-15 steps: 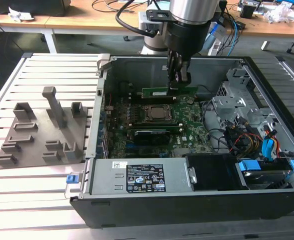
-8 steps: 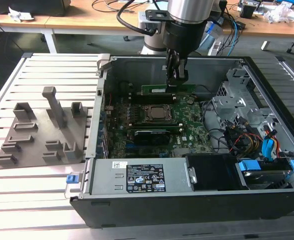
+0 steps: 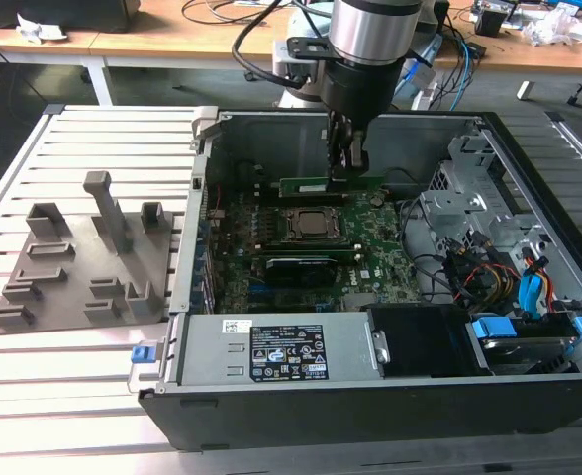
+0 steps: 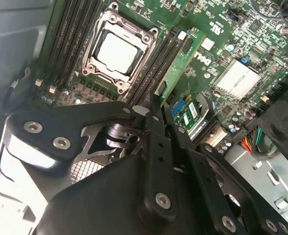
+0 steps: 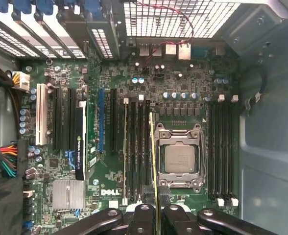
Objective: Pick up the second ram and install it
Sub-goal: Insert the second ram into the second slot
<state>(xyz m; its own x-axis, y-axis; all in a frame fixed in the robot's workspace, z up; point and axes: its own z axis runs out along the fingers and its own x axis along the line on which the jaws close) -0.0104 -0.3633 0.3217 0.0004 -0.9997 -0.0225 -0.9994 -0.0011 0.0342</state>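
Inside the open computer case, my gripper (image 3: 342,174) is shut on the second ram (image 3: 306,186), a slim green stick held on its long edge. It sits just over the black memory slots (image 5: 136,147) beside the CPU socket (image 3: 311,226). I cannot tell whether it touches a slot. In the first wrist view the stick (image 5: 153,147) appears edge-on as a thin line running from the gripper (image 5: 156,206) along the socket (image 5: 179,159). In the second wrist view its green face (image 4: 178,63) slants away from the gripper (image 4: 156,105), next to the socket (image 4: 117,49).
The case walls (image 3: 207,168) ring the green motherboard (image 3: 370,262). A graphics card (image 3: 301,265) lies near the socket, the power supply (image 3: 281,351) at the front, and a drive cage with cables (image 3: 489,257) on the exterior view's right. A grey fixture tray (image 3: 83,267) stands outside on the left.
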